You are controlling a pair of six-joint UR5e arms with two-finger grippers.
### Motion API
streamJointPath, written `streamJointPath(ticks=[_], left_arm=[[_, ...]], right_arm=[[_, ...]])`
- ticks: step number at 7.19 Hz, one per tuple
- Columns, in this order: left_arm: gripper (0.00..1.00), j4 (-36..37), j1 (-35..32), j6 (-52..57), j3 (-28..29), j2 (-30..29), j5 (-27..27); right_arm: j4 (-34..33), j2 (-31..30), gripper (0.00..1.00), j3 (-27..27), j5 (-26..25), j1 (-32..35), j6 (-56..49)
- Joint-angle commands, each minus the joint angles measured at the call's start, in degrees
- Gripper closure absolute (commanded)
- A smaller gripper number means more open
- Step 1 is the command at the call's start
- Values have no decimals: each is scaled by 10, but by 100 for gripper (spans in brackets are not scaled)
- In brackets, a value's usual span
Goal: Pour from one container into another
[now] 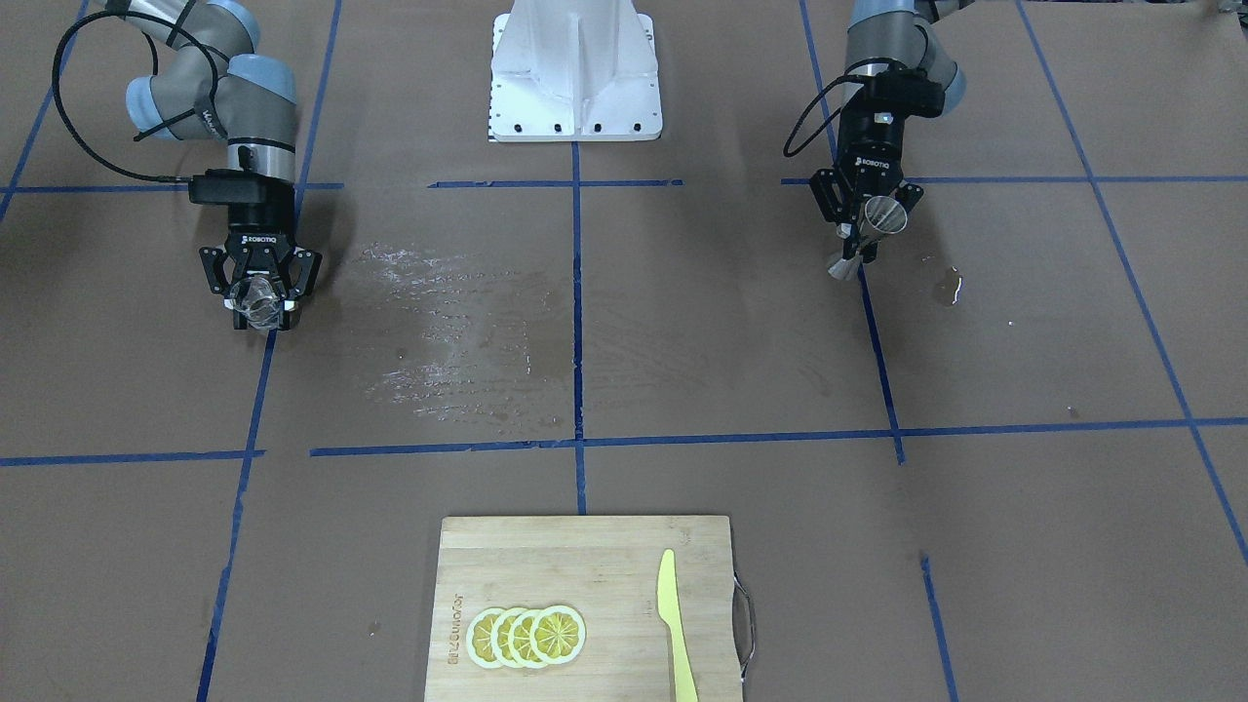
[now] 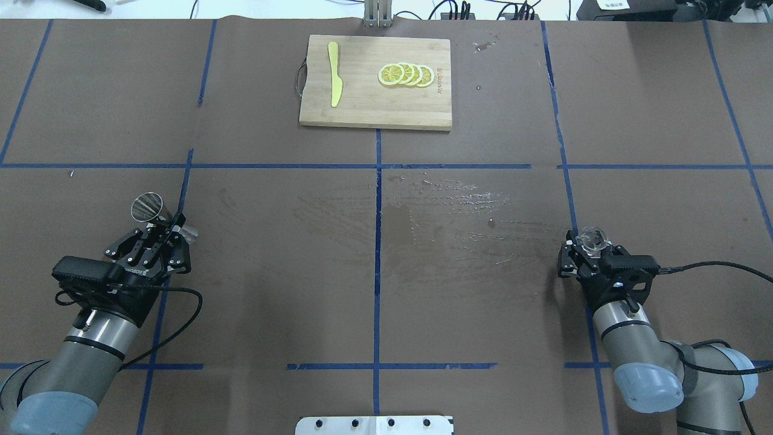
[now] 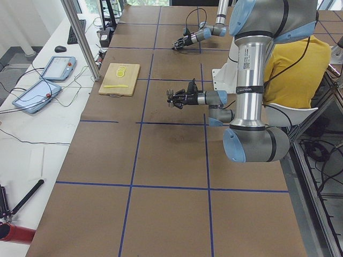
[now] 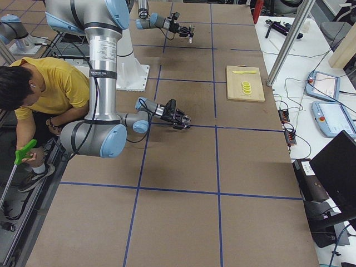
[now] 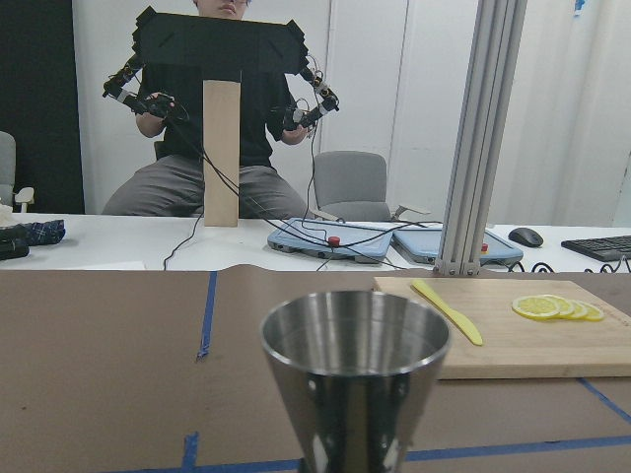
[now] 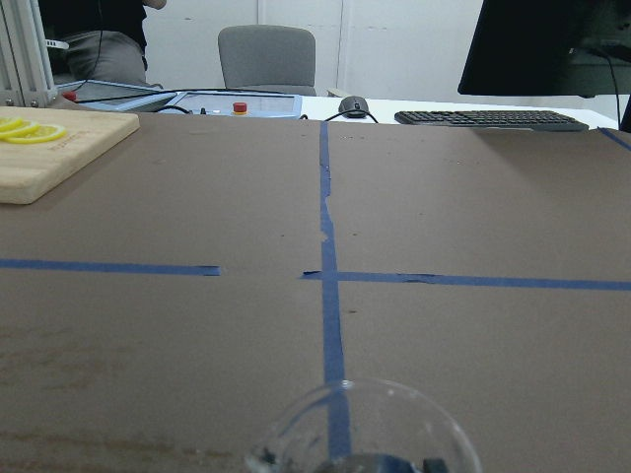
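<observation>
Overhead exterior: left gripper (image 2: 171, 225) clamped on the steel jigger (image 2: 147, 206), right gripper (image 2: 589, 246) gripping the glass cup (image 2: 593, 238) — they're well apart, so the pour itself looks not yet started.

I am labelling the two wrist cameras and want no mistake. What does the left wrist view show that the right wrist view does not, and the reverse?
Only the left wrist view: the steel jigger, its open mouth seen close up, and the yellow knife lying on the board.
Only the right wrist view: the rim of the clear glass cup at the bottom edge, and a dark monitor at the top right.
Both: the brown table with blue tape lines, the wooden cutting board with lemon slices, and a grey chair behind the table.
</observation>
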Motion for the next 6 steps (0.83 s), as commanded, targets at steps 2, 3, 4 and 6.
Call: streamJointPath(ticks=[2, 3, 4, 6], left_arm=[[100, -1, 0, 0, 1, -9, 0], [100, -1, 1, 1, 1, -10, 0], [100, 0, 1, 6, 4, -13, -1], [100, 8, 4, 69, 28, -78, -1]], right_arm=[[5, 3, 95, 88, 31, 45, -133], [3, 31, 96, 96, 31, 60, -177], [-1, 89, 97, 96, 33, 73, -223], [-92, 184, 100, 97, 61, 88, -255]])
